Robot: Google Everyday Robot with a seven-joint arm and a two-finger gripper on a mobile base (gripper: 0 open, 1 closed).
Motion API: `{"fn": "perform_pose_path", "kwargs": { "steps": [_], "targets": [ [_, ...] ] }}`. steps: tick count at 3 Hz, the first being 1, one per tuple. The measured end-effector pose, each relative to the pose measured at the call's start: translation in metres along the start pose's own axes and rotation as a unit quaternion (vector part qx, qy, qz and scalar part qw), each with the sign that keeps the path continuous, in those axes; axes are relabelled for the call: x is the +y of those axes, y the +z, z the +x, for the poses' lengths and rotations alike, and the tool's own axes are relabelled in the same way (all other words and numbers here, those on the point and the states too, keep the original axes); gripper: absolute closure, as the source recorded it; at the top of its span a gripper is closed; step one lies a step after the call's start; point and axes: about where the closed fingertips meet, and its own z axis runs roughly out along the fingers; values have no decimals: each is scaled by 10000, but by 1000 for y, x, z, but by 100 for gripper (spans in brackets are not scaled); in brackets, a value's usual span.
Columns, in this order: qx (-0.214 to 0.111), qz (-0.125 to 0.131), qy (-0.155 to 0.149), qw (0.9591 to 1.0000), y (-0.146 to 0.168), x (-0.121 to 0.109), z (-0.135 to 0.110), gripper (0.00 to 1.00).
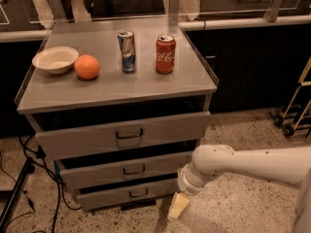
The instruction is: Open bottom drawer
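The grey metal cabinet [116, 89] has three drawer fronts. The bottom drawer [104, 197] is the slimmest front, lowest, with a small dark handle [138, 193] in its middle; it stands slightly out, with a dark gap above. My white arm [233, 166] reaches in from the right. My gripper [177, 207] hangs from the wrist with cream fingers pointing down at the floor, just right of the bottom drawer's right end and apart from the handle.
On the cabinet top stand a white bowl [55, 59], an orange [87, 66], a blue can [127, 51] and a red cola can [165, 54]. Black cables and a stand leg [19, 188] lie at the left. A wheeled cart [294, 115] stands at the right.
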Motion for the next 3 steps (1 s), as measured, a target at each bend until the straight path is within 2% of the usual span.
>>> {"fn": "perform_pose_path", "kwargs": {
  "steps": [1, 2, 3],
  "targets": [
    [2, -36, 14, 10000, 4, 2, 1, 0],
    [-19, -171, 115, 9998, 27, 9, 4, 0],
    [-124, -232, 143, 9996, 76, -10, 2, 0]
  ]
}}
